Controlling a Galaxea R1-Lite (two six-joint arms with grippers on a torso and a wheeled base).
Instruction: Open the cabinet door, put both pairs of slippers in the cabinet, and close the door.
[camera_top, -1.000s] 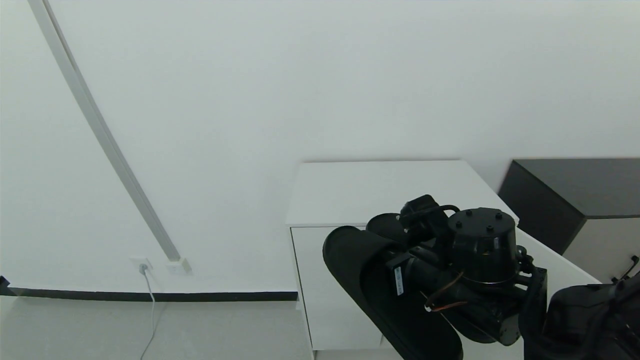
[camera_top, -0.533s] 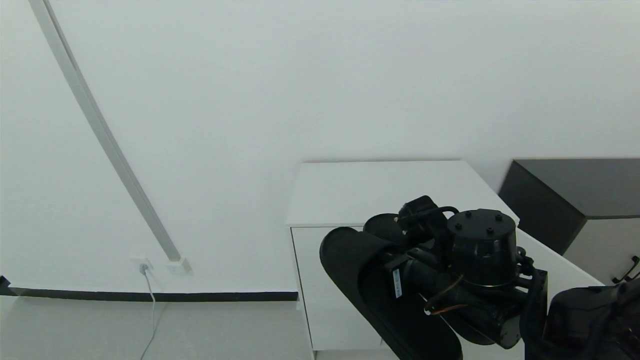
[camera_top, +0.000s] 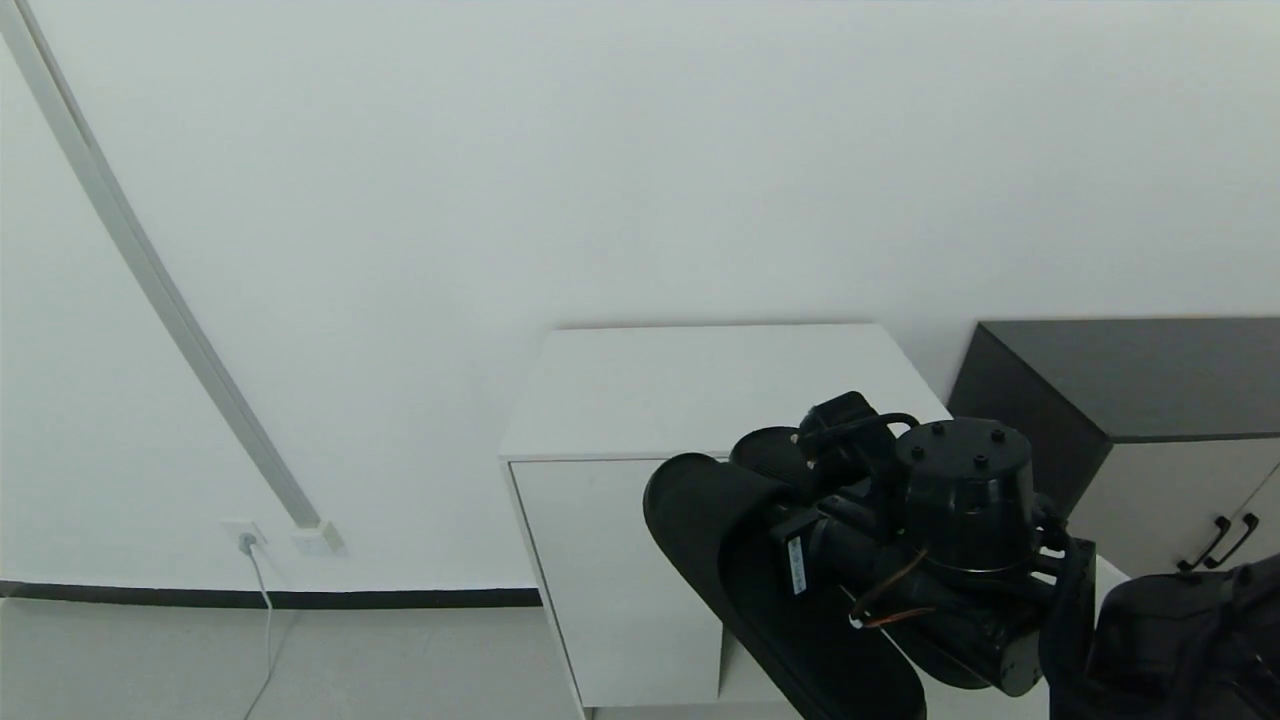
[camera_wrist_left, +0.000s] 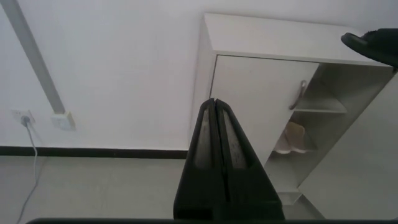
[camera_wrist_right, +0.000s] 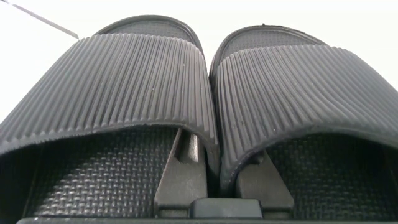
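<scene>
right gripper clamped black slippers by inner straps, near the cabinet front | cabinet right half open | left gripper closed, empty | risk: shallow pinch, pair could slip or snag shelf going in

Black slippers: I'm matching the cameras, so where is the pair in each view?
Head view: black slippers low, right of centre, before the white cabinet.
Left wrist view: one tip at the cabinet's top edge.
Right wrist view: both side by side, close up.
Landmark: the cabinet, head and left wrist views.
</scene>
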